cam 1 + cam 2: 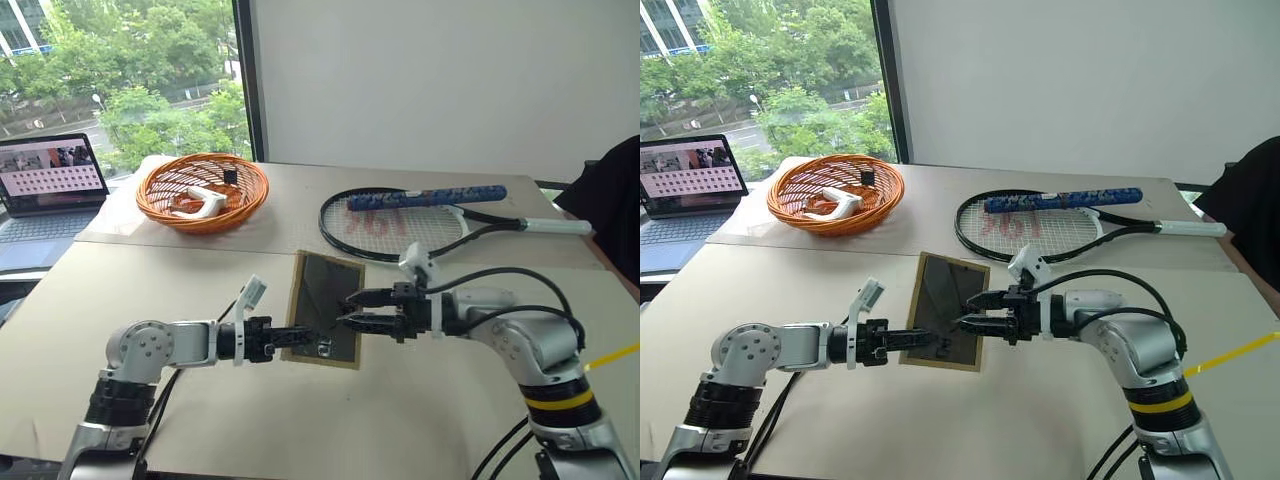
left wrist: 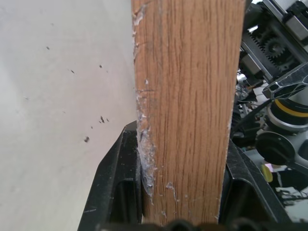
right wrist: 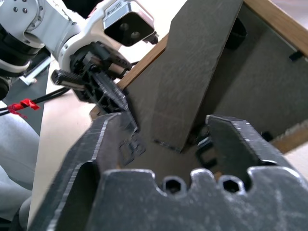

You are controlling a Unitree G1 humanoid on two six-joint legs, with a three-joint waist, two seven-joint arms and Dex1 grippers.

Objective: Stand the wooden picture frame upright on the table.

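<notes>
Unlabelled wooden picture frame (image 1: 325, 305) in left claw (image 1: 297, 338)

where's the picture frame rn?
Head views: wooden picture frame at table centre, dark back facing the camera, between the claws; left claw grips its lower left edge, away from the tennis racket.

Silver-grey arms, black toothed hand (image 1: 352, 309) fingers, looping black cables, yellow wristband

Picture frame (image 1: 326, 308) mid-bench (image 1: 400, 420), toward near edge. Basket (image 1: 203, 190) near far-left corner; racket (image 1: 420, 220) along far edge, right. Laptop (image 1: 45, 185) off bench's left edge.
</notes>
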